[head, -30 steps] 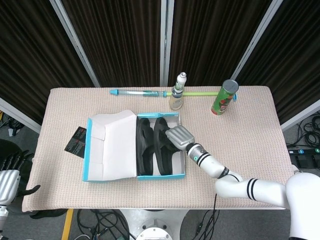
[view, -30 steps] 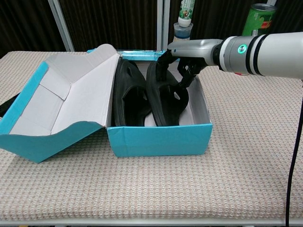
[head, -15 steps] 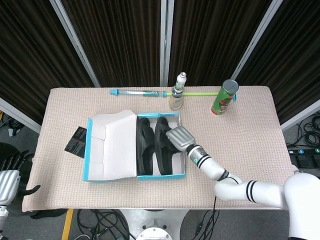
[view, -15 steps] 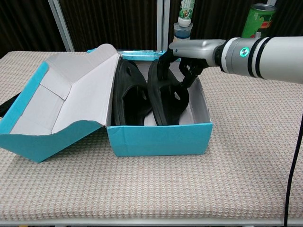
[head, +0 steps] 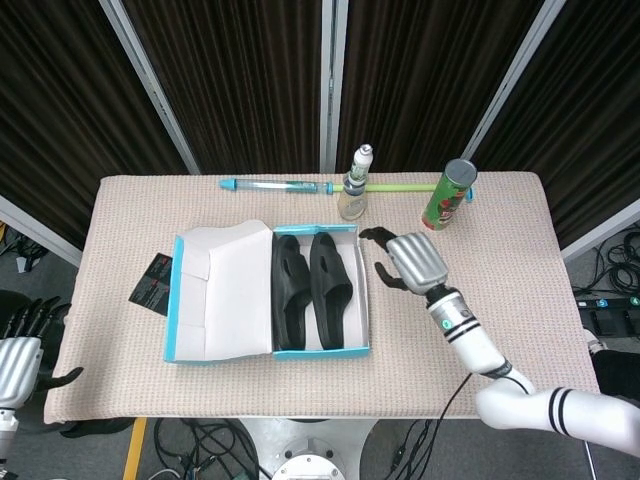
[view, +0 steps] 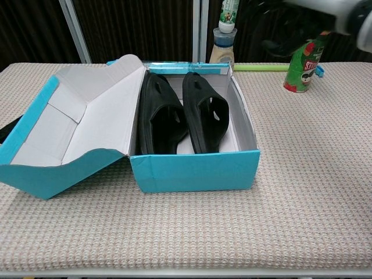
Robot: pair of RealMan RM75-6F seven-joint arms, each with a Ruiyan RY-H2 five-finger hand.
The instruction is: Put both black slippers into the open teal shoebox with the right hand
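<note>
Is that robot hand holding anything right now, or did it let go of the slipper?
Nothing is held. The right hand is beside the shoebox with fingers apart and empty; both slippers lie inside. The left hand is empty off the table's edge.

right hand [head: 412,262]: we are seeing silver shell, black fingers
right arm [head: 520,400]: white, showing black bands
left hand [head: 18,352]: silver, dark fingers

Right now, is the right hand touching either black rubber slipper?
Apart: head view shows the right hand outside the teal shoebox, clear of both slippers.
</note>
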